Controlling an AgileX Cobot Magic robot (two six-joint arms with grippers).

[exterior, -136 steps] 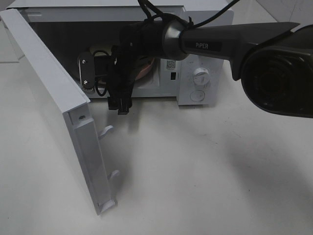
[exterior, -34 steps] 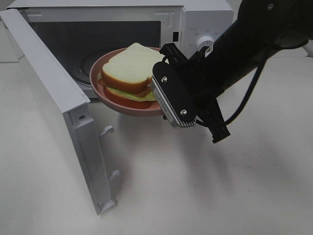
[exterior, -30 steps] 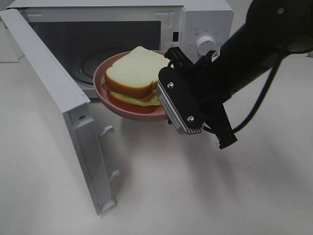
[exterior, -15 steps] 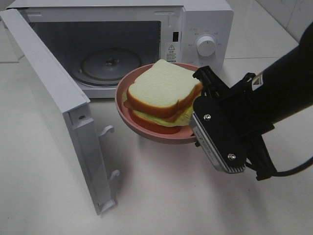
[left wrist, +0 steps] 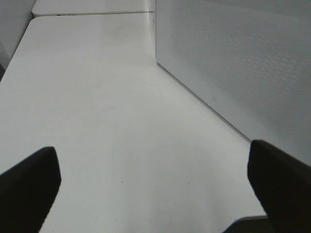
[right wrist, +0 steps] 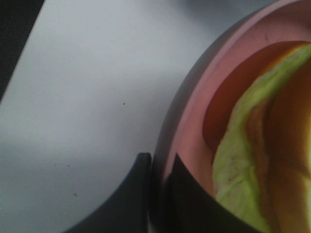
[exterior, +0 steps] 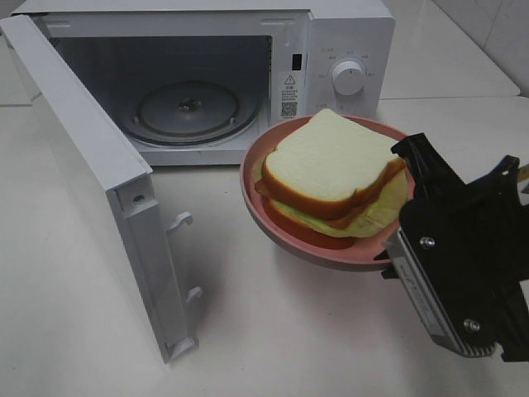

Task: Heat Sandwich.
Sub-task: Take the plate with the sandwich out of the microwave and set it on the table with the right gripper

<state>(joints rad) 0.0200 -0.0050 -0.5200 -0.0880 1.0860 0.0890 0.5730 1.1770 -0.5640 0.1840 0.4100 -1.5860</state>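
Observation:
The sandwich [exterior: 331, 169], white bread with a tan crust and pale green filling, lies on a round pink plate [exterior: 263, 217]. My right gripper [exterior: 407, 165] is shut on the plate's right rim and holds it above the table, in front of the microwave's control panel. The right wrist view shows the fingers [right wrist: 142, 171] pinching the plate [right wrist: 194, 97] rim, with the sandwich [right wrist: 243, 160] filling beside them. The microwave [exterior: 347, 41] stands open with its glass turntable [exterior: 190, 107] bare. My left gripper [left wrist: 155, 194] is open over bare table.
The microwave door [exterior: 91, 165] swings out to the front left, its latch hooks [exterior: 182, 222] pointing right. A white perforated panel of the microwave [left wrist: 243, 63] rises beside the left gripper. A second white table surface [exterior: 446, 58] lies at the back right.
The right gripper has carried the plate and sandwich out of the microwave opening, toward the front right. The turntable is now uncovered.

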